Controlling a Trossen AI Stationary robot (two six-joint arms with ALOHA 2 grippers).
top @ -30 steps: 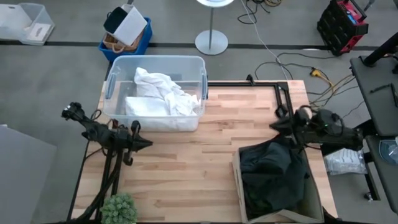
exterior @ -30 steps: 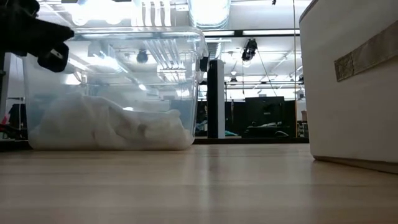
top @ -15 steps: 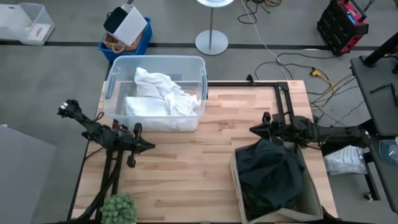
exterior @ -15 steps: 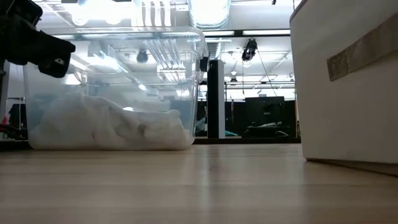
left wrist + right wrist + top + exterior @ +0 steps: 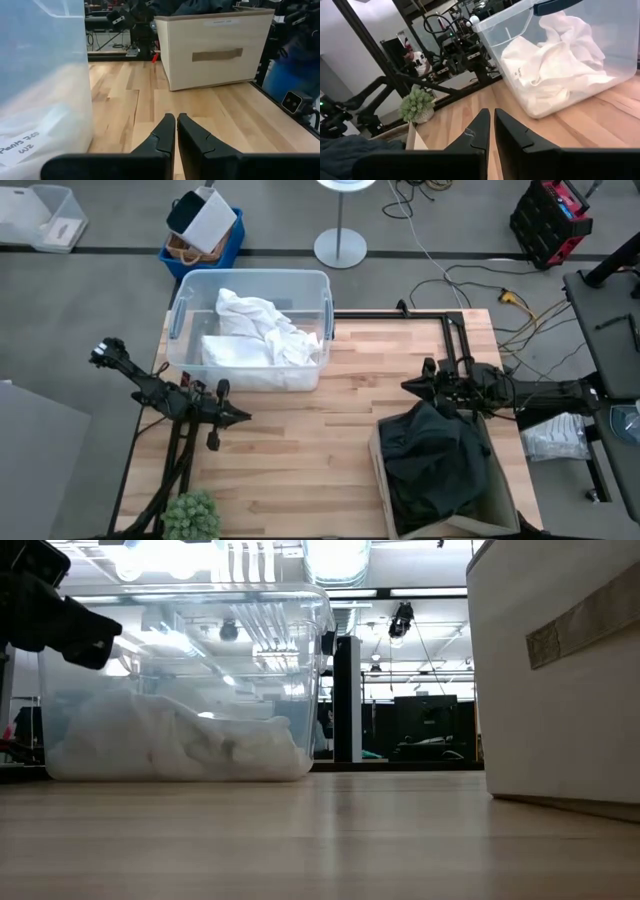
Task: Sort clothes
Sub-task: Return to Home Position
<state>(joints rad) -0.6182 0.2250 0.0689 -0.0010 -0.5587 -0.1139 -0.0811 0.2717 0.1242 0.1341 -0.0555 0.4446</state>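
Hovering with fingers pressed together, the left gripper point(image 5: 240, 416) is at nine o'clock, the right gripper point(image 5: 408, 388) at three, beside dark clothes point(image 5: 435, 460).

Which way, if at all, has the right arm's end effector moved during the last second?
Yes. In the high view, the right end effector has slid left, toward the clear plastic storage bin.

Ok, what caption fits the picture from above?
White clothes in clear bin, dark clothes in beige box; left gripper and right gripper shut, empty.
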